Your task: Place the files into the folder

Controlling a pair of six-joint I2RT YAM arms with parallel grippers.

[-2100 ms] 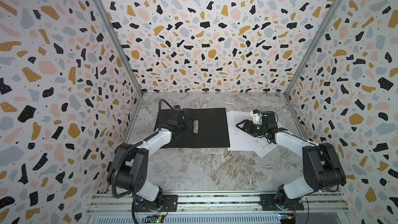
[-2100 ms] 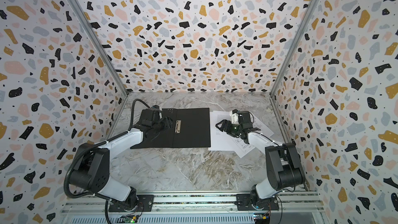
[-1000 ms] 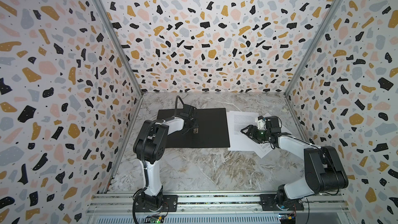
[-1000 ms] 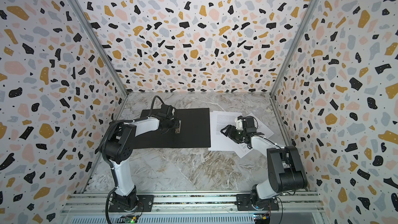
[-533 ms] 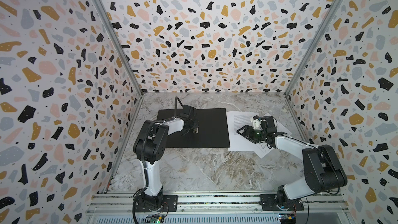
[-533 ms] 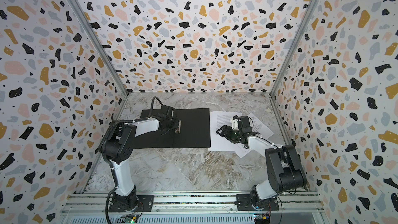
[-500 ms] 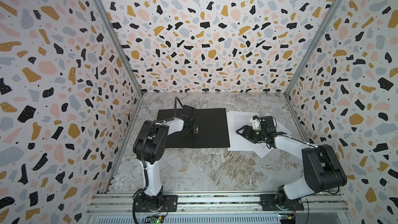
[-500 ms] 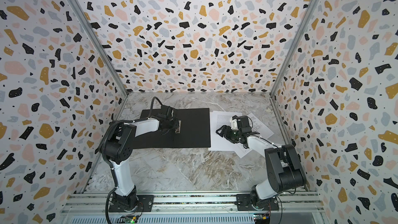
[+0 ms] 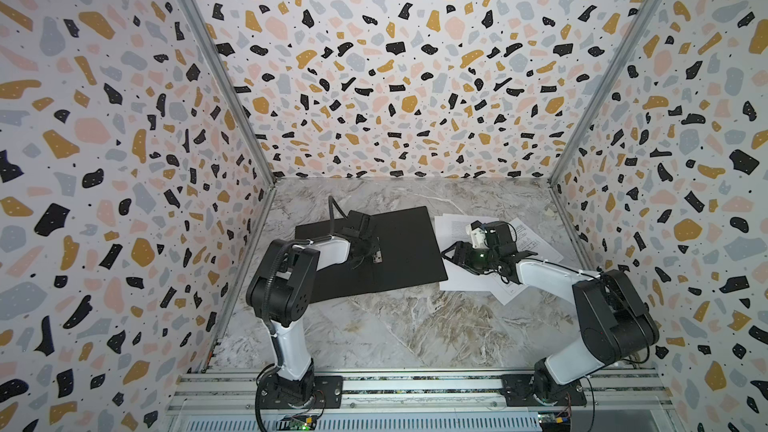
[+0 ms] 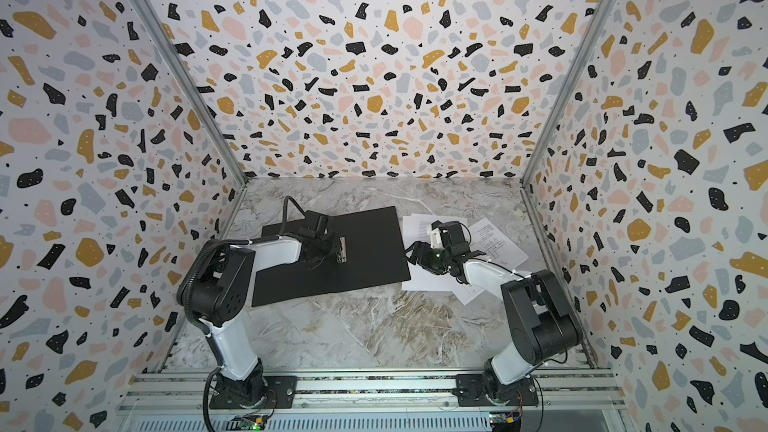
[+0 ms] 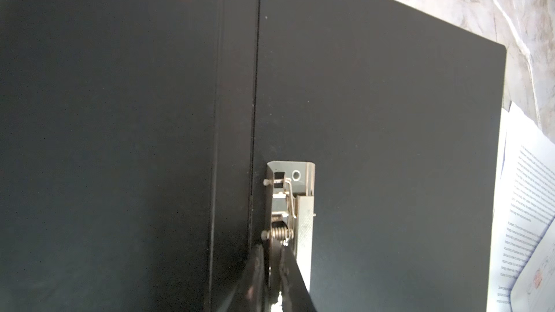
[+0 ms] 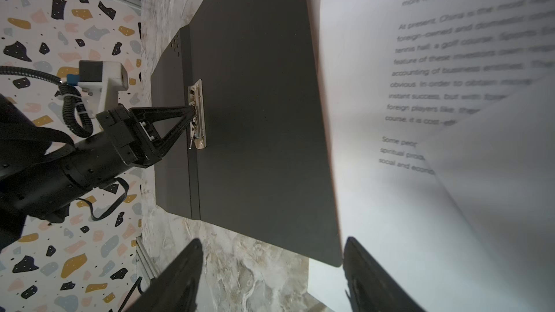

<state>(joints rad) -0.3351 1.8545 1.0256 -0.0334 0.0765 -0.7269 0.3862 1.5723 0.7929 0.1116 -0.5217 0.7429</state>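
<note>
At the clip (image 11: 292, 202) (folder (image 11: 390, 115) open), left gripper (image 11: 271, 249).

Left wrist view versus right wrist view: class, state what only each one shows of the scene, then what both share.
Only the left wrist view: the coil spring of the metal clip up close, and faint red marks on the diagram sheet.
Only the right wrist view: the left gripper seen whole, closed on the clip; the terrazzo wall; the right gripper, open.
Both: the folder lying open, black inside up, the clip, the text sheet and the marble table.
</note>
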